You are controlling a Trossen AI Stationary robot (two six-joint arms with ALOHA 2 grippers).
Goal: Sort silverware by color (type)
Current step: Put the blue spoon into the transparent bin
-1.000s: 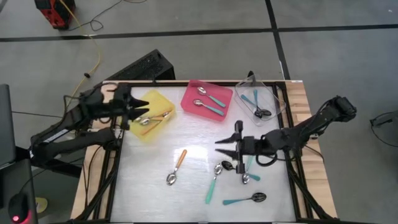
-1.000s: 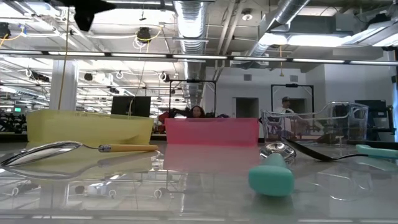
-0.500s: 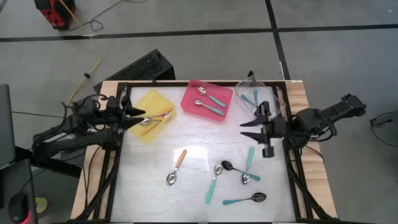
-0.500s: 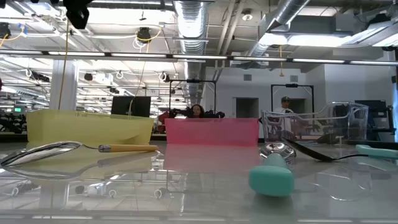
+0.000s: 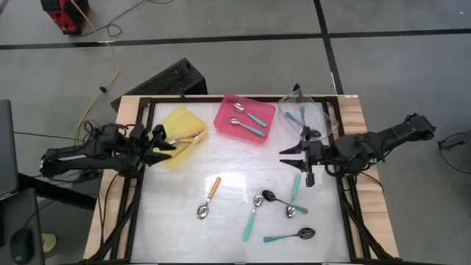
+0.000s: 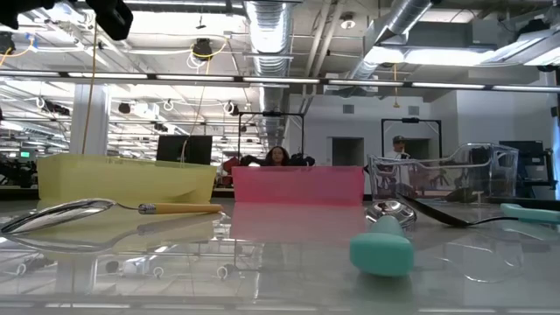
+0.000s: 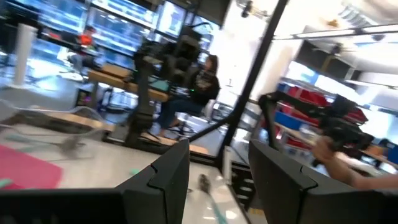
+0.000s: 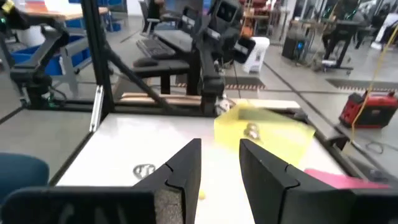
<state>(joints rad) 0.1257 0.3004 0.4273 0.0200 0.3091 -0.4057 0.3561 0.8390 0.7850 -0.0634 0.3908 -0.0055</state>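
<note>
While both arms hang above the table's sides, nothing is held. The left gripper (image 5: 163, 140) sits at the left edge by the yellow tray (image 5: 179, 138), fingers spread with only air between them. That tray holds two orange spoons (image 5: 184, 140) (partly hidden by the fingers). Next, the pink tray (image 5: 245, 120) holds two teal spoons (image 5: 249, 118). One orange spoon (image 5: 209, 197) lies alone on the table (image 5: 176, 213). Several teal spoons (image 5: 283, 210) lie crossed in a pile, so their count is hard to tell. The clear tray (image 5: 306, 118) is see-through, its spoons hard to make out. The right gripper (image 5: 297, 163) hovers beside it, fingers apart and empty.
</note>
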